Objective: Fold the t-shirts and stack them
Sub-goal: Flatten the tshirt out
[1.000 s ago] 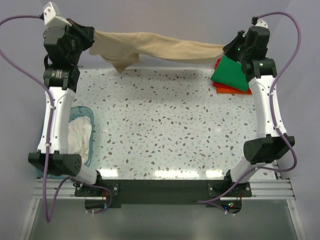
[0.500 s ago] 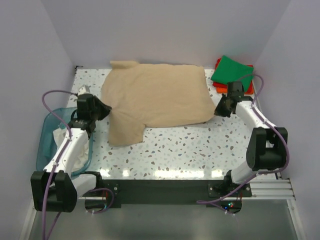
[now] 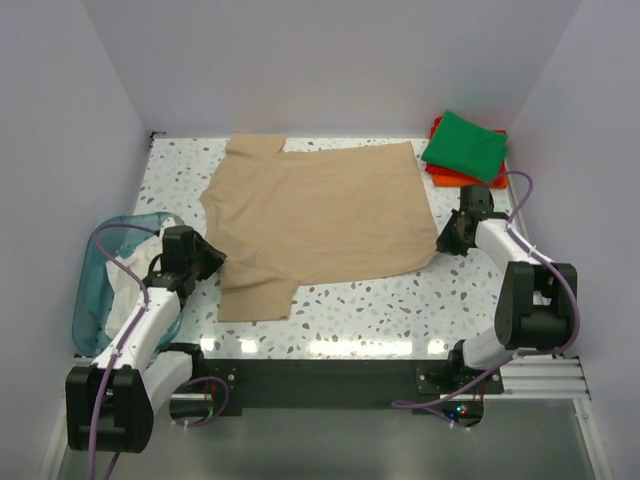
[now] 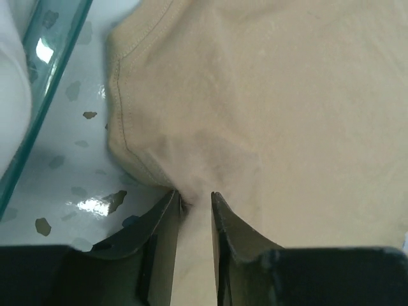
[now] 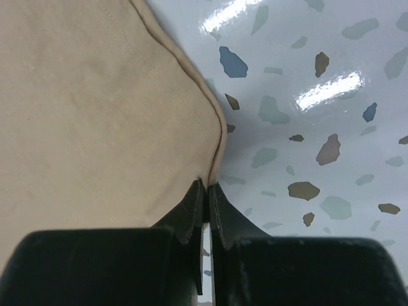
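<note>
Both units are rocking the same look. The left arm [image 3: 145, 315] and right arm [image 3: 505, 243] are wearing white shells along the long links, with chunky black housings bulging at the joints. A purple cable [image 3: 120, 227] is coming off the left one and a second purple cable [image 3: 577, 312] off the right. A black base plate [image 3: 320, 385] is carrying both, with tiny green and red lights [image 3: 457, 411] glowing by the right base. The left gripper [image 4: 193, 199] and right gripper [image 5: 205, 186] are sporting matte black jaws tapering into thin wedges.

Top camera looks down; close wrist cameras probably share its tan t-shirt [image 3: 315, 215].
</note>
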You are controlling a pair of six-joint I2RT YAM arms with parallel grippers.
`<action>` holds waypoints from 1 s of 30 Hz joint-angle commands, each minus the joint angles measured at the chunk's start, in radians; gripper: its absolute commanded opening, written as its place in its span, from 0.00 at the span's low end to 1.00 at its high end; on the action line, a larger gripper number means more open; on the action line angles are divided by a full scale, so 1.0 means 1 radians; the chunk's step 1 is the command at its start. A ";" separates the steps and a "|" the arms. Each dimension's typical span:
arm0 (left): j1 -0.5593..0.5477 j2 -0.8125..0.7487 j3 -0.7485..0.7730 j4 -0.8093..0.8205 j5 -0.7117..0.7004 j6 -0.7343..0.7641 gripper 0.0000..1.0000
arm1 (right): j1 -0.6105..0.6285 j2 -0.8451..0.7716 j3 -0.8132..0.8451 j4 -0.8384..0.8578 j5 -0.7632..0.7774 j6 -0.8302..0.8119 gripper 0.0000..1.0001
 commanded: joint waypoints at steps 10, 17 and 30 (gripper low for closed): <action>-0.098 -0.179 -0.055 -0.120 -0.155 -0.023 0.61 | -0.002 -0.144 -0.014 -0.003 0.005 -0.034 0.35; -0.214 -0.220 -0.098 -0.171 -0.278 -0.145 0.65 | 0.210 -0.288 -0.026 -0.040 0.078 -0.029 0.59; -0.213 -0.225 0.125 -0.263 -0.358 -0.081 0.76 | 1.065 -0.121 -0.013 0.179 0.267 0.173 0.57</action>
